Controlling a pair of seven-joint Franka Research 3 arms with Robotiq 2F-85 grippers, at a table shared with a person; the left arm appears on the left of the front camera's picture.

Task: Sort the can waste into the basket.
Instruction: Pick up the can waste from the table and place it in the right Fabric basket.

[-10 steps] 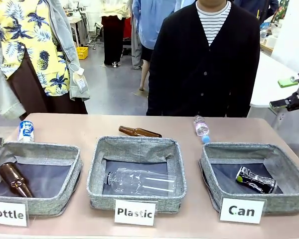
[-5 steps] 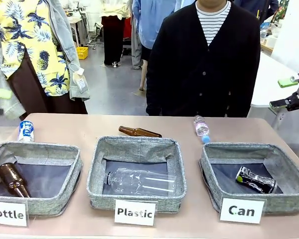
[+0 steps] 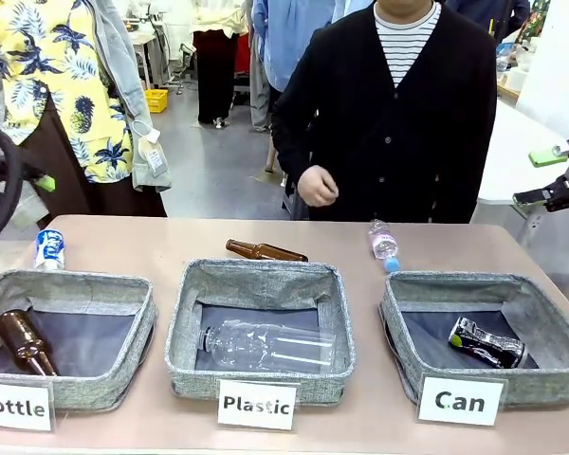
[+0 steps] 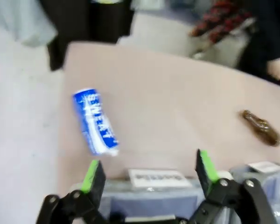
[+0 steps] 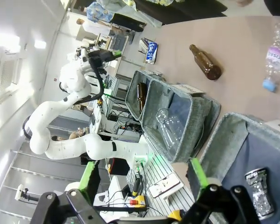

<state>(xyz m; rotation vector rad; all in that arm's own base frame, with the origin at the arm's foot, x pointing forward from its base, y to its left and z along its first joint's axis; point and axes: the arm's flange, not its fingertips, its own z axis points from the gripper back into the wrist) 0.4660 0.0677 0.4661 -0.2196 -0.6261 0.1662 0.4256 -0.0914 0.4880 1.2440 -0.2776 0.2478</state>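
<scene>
Near right: crushed can [image 3: 486, 342] on the dark floor of the basket [image 3: 474, 282]. Far left: blue-and-white can [image 3: 49, 249] on the table [image 3: 171, 237], just behind the Bottle bin [image 3: 76, 282]. Left gripper [image 4: 147, 163] spread wide; right gripper [image 5: 142, 169] likewise agape.

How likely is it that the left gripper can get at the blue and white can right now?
Probably yes. The left gripper is open, and the blue and white can sits just beyond the Bottle basket on bare table, with nothing over or against it.
</scene>
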